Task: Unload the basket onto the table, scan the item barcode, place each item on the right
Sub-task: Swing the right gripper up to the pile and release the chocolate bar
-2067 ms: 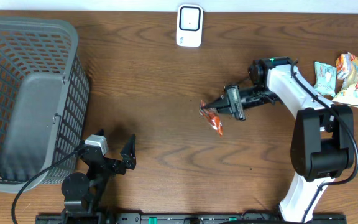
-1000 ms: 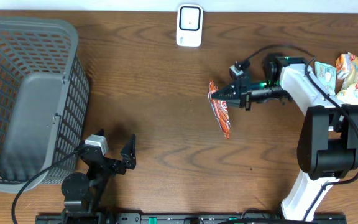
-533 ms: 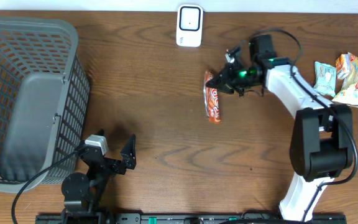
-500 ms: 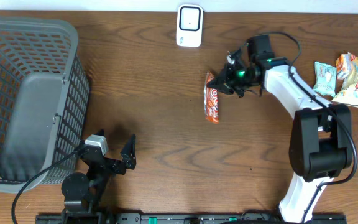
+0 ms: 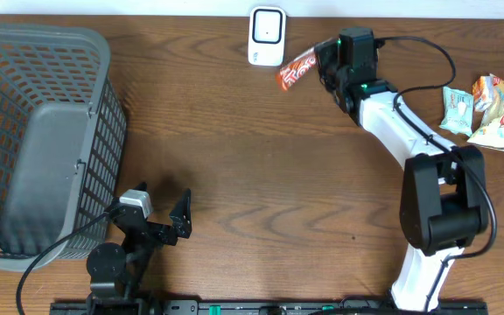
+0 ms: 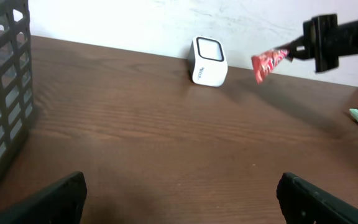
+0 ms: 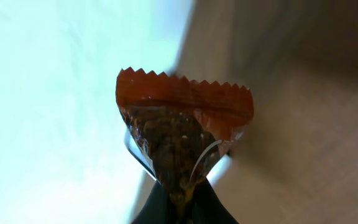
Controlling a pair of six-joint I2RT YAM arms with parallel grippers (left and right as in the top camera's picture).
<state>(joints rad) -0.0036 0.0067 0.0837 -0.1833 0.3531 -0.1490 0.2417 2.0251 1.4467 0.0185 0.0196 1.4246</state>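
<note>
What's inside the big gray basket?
The basket shows only its own gray floor, no snacks. Its slanted mesh walls cover parts of the bottom edge, so those spots stay hidden.

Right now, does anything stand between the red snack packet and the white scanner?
Nothing visible does. The right tool holds the red snack packet in the air just right of the white scanner, with only open space between them.

A basket (image 5: 42, 131) at the left of the table (image 5: 234, 175); scanner (image 5: 267, 36) at back centre, snack packet (image 5: 296, 70) above the table just right of it; more snacks (image 5: 490, 109) far right.
</note>
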